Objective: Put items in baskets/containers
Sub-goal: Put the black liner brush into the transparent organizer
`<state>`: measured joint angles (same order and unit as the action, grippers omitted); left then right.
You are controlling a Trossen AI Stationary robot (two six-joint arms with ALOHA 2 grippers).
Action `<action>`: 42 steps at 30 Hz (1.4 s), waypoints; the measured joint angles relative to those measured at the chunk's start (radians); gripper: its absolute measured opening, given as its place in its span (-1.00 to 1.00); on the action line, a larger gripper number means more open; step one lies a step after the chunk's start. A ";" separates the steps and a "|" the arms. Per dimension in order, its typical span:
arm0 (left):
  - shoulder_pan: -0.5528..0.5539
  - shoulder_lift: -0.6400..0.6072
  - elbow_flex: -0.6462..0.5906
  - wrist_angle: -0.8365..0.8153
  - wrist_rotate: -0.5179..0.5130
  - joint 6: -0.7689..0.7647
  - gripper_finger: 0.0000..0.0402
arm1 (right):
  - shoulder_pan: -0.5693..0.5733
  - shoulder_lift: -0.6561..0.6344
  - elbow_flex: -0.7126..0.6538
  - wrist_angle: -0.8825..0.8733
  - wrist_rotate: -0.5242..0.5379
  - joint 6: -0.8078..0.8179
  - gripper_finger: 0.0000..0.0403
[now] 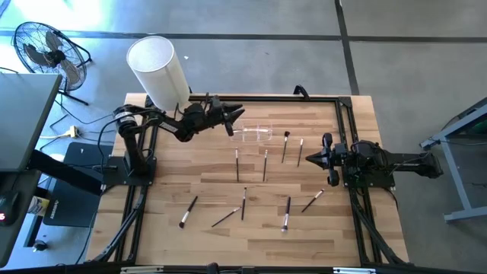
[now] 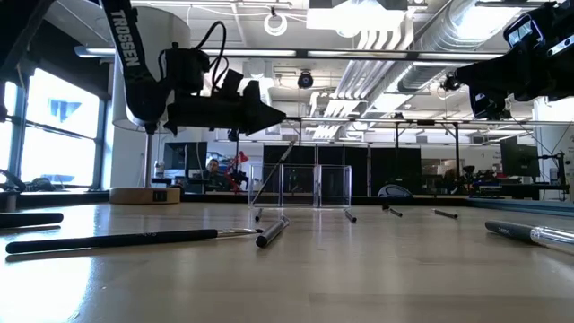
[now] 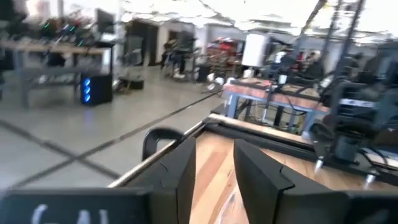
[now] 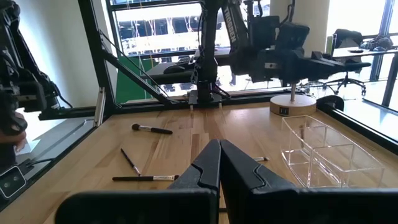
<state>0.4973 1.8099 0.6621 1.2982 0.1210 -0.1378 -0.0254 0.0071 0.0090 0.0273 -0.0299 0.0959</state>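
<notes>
The clear boxy holder (image 1: 257, 135) stands near the table's far edge and also shows in the low view (image 2: 316, 184) and the right wrist view (image 4: 329, 155). My left gripper (image 1: 237, 114) hovers open above the holder's left end (image 2: 278, 115) (image 3: 214, 146). One thin brush (image 2: 273, 175) stands slanted just under its tips, by the holder's left wall, lower end down at the table. I cannot tell whether it touches the fingers. Several dark-handled brushes lie flat on the wood (image 1: 265, 164) (image 1: 188, 211) (image 1: 287, 215). My right gripper (image 1: 329, 160) (image 4: 219, 152) waits shut at the table's right.
A large white cylinder (image 1: 158, 70) stands at the far left corner behind the left arm. Black frame rails (image 1: 346, 129) run along the table's edges. More brushes lie in front of the right gripper (image 4: 152, 129) (image 4: 144, 178). A fan (image 1: 46, 49) stands on the floor.
</notes>
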 joint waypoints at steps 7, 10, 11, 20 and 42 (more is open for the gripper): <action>-0.002 -0.101 0.000 -0.033 0.074 0.028 -0.42 | 0.000 0.000 0.000 0.000 0.000 0.000 -1.00; -0.018 -0.170 0.000 -0.142 0.064 0.030 -0.42 | 0.000 0.000 0.000 0.000 0.000 0.000 -1.00; -0.029 -0.193 0.000 -0.180 0.051 0.036 -0.42 | 0.000 0.000 0.000 0.000 0.000 0.000 -1.00; -0.225 -0.323 0.000 -0.481 -0.219 0.089 -0.42 | 0.000 0.000 0.000 0.000 0.000 0.000 -1.00; -0.638 -0.332 0.546 -1.804 -0.815 -0.322 -0.47 | 0.000 0.000 0.000 0.000 0.000 0.000 -1.00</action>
<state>-0.1404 1.4780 1.2082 -0.5056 -0.6944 -0.4594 -0.0254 0.0071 0.0090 0.0273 -0.0299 0.0959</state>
